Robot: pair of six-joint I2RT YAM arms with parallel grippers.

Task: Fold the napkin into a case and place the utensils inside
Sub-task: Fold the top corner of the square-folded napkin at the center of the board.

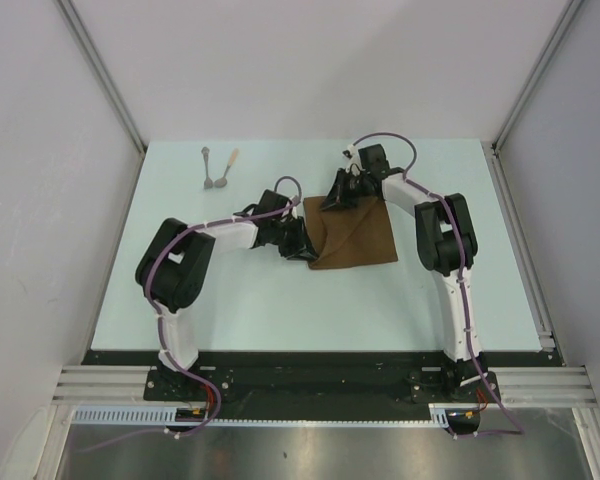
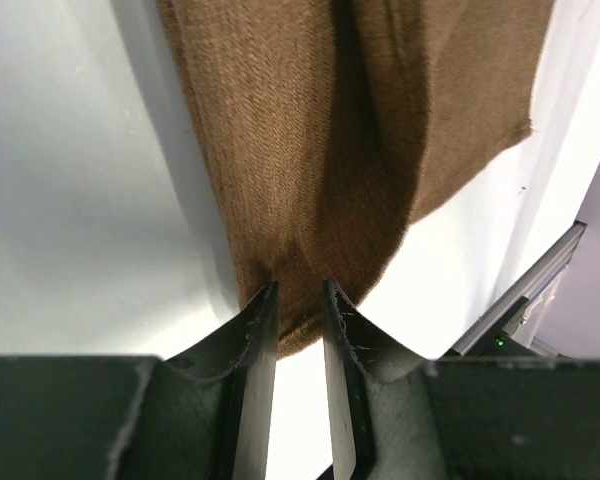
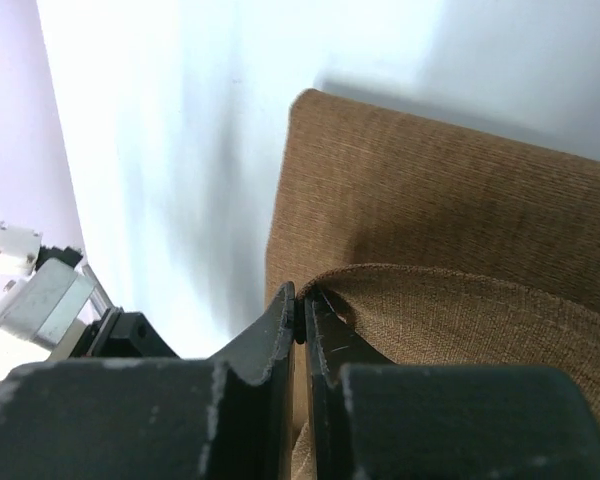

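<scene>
I am seeing the napkin [image 1: 358,238] lying on the desk [image 1: 280,305] between my two tools. It is partly folded, with one layer turning over the rest and a diagonal crease running across it. It is sitting directly in front of the left tool [image 1: 301,243] and just under the right tool [image 1: 338,197], and it is touching both.

The left tool is still partly open at the napkin's corner nearest it. In the left wrist view its fingers [image 2: 252,345] are standing a little apart, with bunched cloth filling the gap at their tips. The cloth is running away from them in a deep, soft fold, and pale desk is showing on either side.

The right tool is pinching the napkin's edge on the side farther from the arm bases. In the right wrist view its fingers [image 3: 278,335] are pressing almost together on a thin curled lip of cloth. That lip is arching over the flat layer beneath it.

The grey-handled utensil [image 1: 209,168] and the tan-handled utensil [image 1: 228,168] are lying side by side on the desk, out past the left tool toward the far left corner. Their heads are pointing back toward me and nearly meeting. Both are sitting well apart from the napkin and from either tool.
</scene>
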